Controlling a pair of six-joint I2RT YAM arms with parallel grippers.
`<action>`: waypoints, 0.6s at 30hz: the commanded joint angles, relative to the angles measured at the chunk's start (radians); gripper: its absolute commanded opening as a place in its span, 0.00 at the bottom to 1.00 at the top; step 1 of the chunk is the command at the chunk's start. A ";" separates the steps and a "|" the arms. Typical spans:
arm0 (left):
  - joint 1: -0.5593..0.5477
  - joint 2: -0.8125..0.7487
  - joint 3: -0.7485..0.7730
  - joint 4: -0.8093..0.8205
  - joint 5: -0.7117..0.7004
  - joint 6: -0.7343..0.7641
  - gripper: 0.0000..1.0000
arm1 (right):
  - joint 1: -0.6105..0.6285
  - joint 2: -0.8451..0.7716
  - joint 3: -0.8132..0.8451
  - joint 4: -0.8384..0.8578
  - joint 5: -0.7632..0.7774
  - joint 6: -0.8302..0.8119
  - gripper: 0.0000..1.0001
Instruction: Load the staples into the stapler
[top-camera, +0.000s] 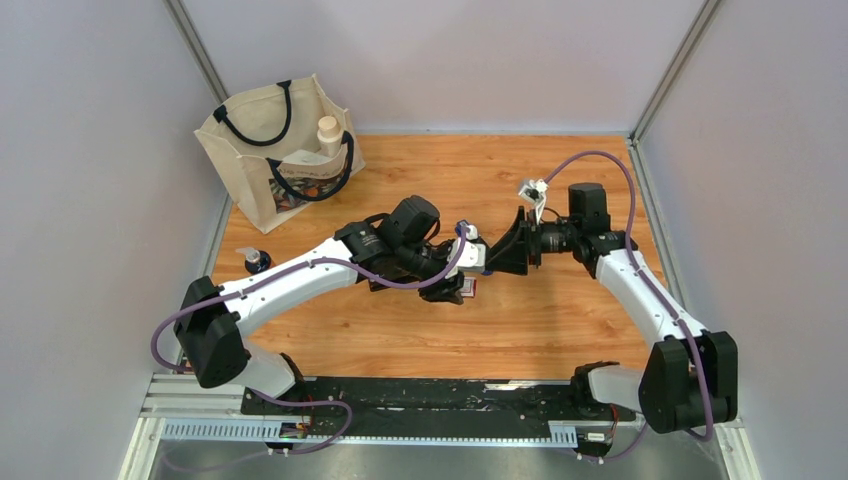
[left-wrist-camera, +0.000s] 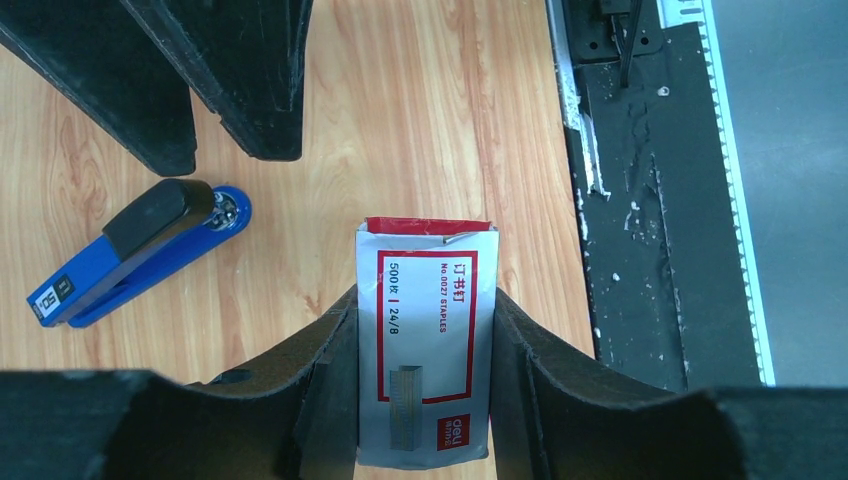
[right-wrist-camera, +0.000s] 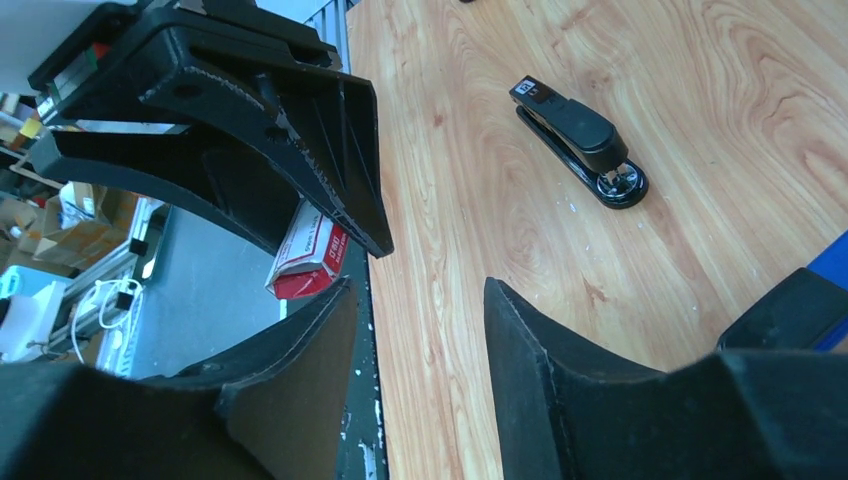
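White staples (left-wrist-camera: 425, 345) box sits clamped lengthwise in the left gripper (left-wrist-camera: 425, 400), red flap pointing away from the wrist. Only the left wrist view shows the whole blue stapler (left-wrist-camera: 135, 255), lying diagonally; the right gripper (right-wrist-camera: 415, 330) fingers stand apart.

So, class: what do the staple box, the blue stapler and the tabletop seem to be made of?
Staple box: printed card, apparently; matte, torn red flap. Blue stapler: probably glossy plastic, shiny metal pivot. Tabletop: wood or wood-look laminate; smooth grain pattern.
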 joint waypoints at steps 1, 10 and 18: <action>0.000 -0.009 0.006 0.042 -0.010 -0.012 0.12 | 0.020 0.039 0.017 0.062 -0.008 0.092 0.52; 0.000 0.003 0.007 0.062 -0.047 -0.033 0.12 | 0.052 0.070 0.026 0.046 -0.085 0.095 0.52; 0.000 0.020 0.010 0.070 -0.070 -0.046 0.12 | 0.054 0.076 0.030 0.036 -0.126 0.088 0.44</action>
